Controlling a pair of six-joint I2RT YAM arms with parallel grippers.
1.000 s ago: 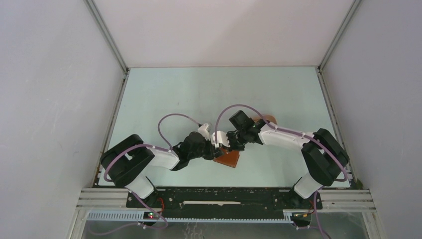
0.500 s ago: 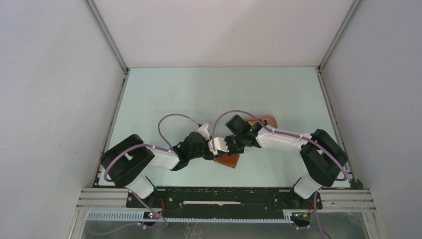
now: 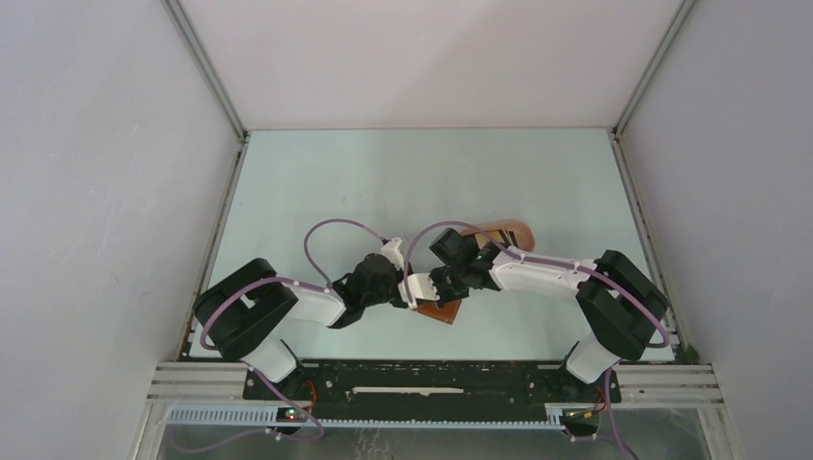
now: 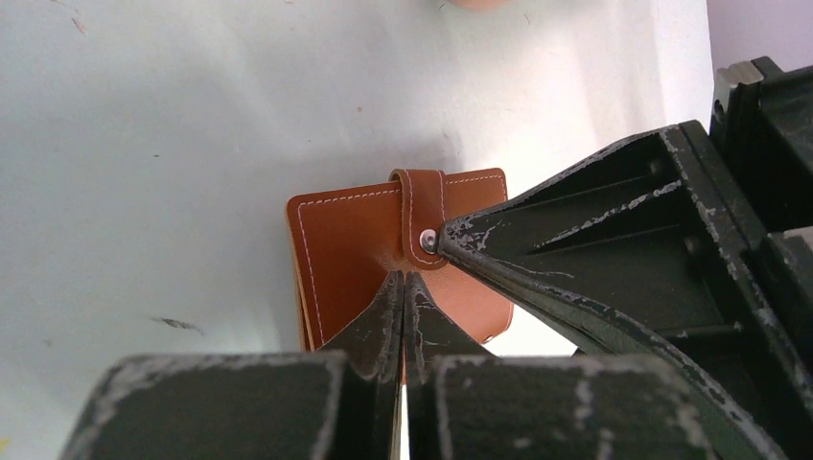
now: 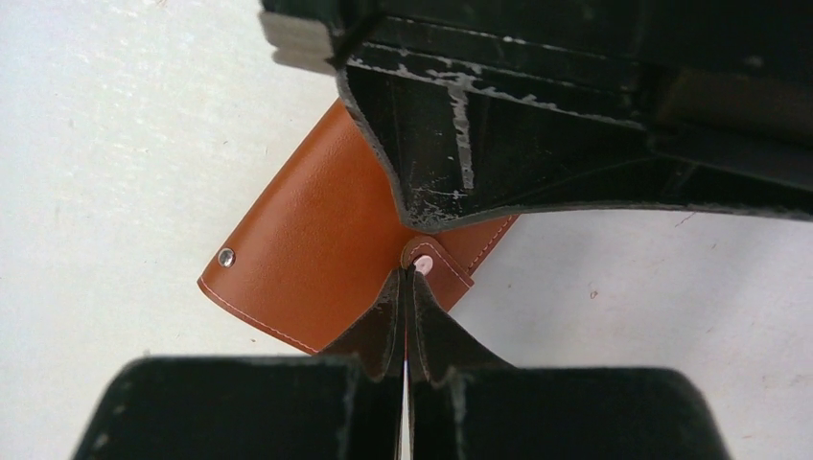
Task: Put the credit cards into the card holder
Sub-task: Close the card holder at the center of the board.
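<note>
- At lower centre overhead, you see the card holder (image 3: 443, 311) half hidden on the bench (image 3: 383, 182).
- Only your wrist views show left tool (image 4: 403, 278) and right tool (image 5: 406, 271) pinched shut, empty, tips touching its leather.

card holder (image 4: 350, 244): smooth reddish-brown leather, white stitching, shiny metal snap (image 4: 429, 240). left end effector (image 4: 404, 278) fingers (image 4: 369, 331): matt black, scuffed.

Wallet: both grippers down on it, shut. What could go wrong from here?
1. The left gripper and right gripper nearly touch at the snap tab; they could collide.
2. The wallet lies folded shut on the table; a push may slide it rather than open it.
</note>
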